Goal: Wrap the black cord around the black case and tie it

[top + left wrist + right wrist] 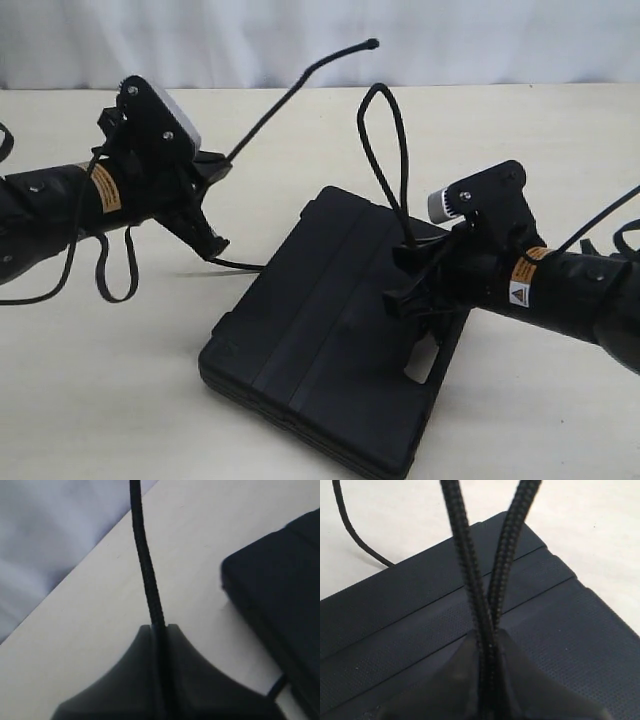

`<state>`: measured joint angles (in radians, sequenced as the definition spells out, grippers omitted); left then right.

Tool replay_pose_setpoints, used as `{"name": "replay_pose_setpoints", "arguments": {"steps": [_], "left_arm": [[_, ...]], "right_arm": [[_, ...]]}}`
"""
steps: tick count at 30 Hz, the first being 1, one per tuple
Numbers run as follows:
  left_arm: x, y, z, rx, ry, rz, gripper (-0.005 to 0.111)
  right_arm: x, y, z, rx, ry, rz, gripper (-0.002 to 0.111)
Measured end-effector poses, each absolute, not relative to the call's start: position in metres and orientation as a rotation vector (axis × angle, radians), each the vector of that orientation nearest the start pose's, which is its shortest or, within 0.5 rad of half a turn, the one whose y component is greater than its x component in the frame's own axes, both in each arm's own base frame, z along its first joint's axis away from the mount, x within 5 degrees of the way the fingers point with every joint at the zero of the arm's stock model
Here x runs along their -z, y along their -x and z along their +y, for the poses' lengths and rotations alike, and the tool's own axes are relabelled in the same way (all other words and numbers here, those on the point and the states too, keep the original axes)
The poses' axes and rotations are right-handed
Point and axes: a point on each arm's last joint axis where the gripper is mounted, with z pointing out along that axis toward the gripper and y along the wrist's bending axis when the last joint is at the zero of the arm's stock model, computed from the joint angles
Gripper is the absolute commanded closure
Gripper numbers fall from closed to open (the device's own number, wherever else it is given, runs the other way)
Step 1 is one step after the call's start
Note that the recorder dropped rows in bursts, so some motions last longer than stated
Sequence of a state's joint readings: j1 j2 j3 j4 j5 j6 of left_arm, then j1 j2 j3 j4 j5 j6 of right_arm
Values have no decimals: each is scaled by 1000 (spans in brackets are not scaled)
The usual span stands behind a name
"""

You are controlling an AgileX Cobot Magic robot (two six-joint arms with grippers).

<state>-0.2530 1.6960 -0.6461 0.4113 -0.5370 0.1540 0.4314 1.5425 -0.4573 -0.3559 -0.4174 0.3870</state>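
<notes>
Left gripper (218, 165) is clamped tight on a single strand of the black cord (300, 85), raised off to the left of the black case (310, 340), probably to bring the free end over to the right gripper's loop. Right gripper (406, 248) pinches a doubled loop just above the case's top, likely set for the knot. One case on the table (120, 400), one cord, two grippers: one strand left, two right.

Exterior camera looks down over the whole table (90, 400); both wrist cameras sit close, sharing the case (320, 330)
</notes>
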Motion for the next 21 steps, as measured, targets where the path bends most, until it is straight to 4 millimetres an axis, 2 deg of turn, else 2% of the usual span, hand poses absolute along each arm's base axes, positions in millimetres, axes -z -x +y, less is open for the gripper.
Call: {"name": "replay_pose_setpoints", "arguments": {"steps": [5,11,21], "left_arm": [[-159,-290,-100,103,-938,1830,107],[-151,-277,-104,135,-1074,1786,107],[-151,-275,-106,129,-1156,1736,107]], "right_arm": [[-155,-227,119,-460,477,2122,104],[-156,-230,108,-506,460,2105,104],[-156,-230,87,-606,426,2064,104]]}}
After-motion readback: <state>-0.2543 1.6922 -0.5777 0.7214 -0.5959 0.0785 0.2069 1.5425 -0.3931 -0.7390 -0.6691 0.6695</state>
